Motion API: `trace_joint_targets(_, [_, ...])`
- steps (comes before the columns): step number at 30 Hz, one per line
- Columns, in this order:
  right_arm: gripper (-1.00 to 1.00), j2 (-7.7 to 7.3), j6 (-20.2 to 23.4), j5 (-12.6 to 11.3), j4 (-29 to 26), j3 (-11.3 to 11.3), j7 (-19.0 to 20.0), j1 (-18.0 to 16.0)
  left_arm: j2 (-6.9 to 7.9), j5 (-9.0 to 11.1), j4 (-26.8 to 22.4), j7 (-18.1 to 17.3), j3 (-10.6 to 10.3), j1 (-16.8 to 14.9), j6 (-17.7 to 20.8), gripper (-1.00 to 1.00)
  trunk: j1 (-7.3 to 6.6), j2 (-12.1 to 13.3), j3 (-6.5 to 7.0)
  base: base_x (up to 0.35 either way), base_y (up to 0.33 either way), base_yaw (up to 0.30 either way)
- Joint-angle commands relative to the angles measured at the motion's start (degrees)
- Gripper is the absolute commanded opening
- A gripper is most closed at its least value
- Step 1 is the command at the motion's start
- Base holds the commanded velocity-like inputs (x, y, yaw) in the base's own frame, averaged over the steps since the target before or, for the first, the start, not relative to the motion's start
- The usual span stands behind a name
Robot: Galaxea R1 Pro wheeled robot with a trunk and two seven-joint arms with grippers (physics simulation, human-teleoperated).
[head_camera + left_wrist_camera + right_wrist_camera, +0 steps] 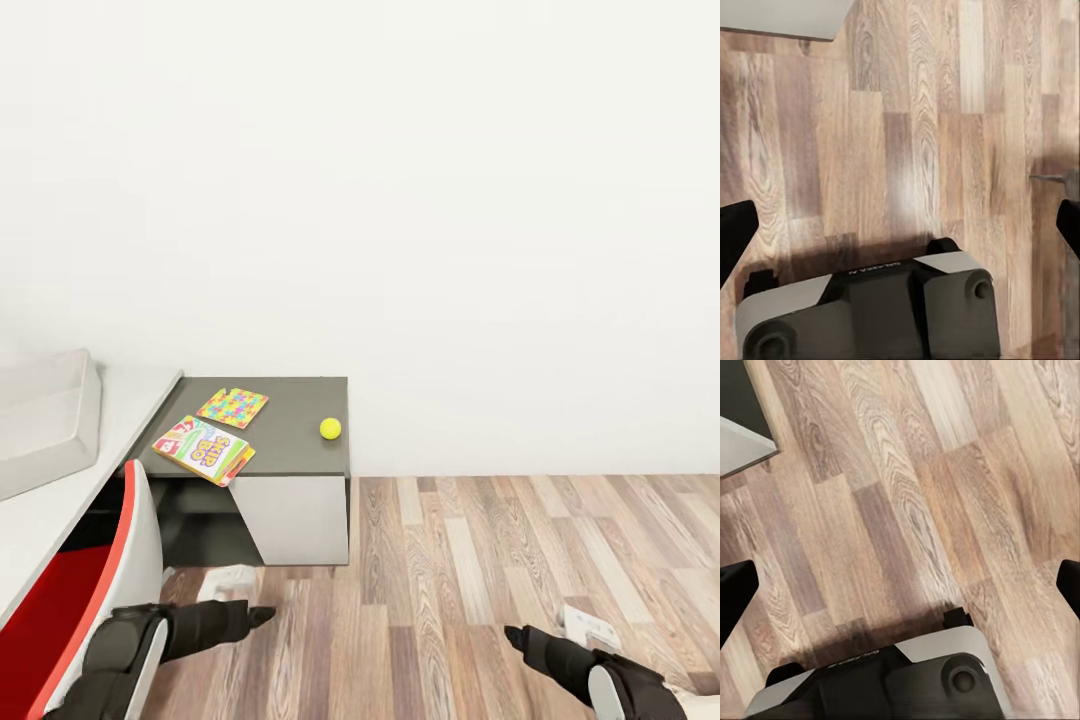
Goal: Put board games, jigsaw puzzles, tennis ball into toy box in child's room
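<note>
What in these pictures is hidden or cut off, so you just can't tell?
- Head view: the toy box runs off the picture's left edge, and its inside is not visible.
- Head view: what lies beneath the SKIP-BO game; only orange edges peek out.
- Head view: the red chair is cropped by the bottom corner.

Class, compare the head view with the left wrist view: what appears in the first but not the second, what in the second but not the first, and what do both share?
Head view alone: the dark cabinet top carrying the SKIP-BO box, a jigsaw puzzle and the tennis ball; the toy box on the pale table; a red chair; the white wall.
Left wrist view alone: the robot's base from above, and the left gripper with fingertips spread wide.
Both: the wood-plank floor.
</note>
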Motion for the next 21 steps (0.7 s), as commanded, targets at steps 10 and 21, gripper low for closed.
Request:
trace_joint_targets(10, [1.0, -0.14, 3.37, -0.59, -1.07, -0.18, -0.32, -2.02, 7.56, -0.55, -0.61, -26.41, 2.67, -0.26, 1.77, 1.0, 0.03, -0.11, -0.11, 0.0, 0.0, 0.0])
trace_joint_targets(21, [1.0, -0.18, 3.45, -0.6, -1.24, -2.35, -0.24, -1.94, 8.65, -0.96, 0.25, -45.42, 3.92, -8.29, 2.4, 1.0, 0.03, -0.11, -0.11, 0.0, 0.0, 0.0])
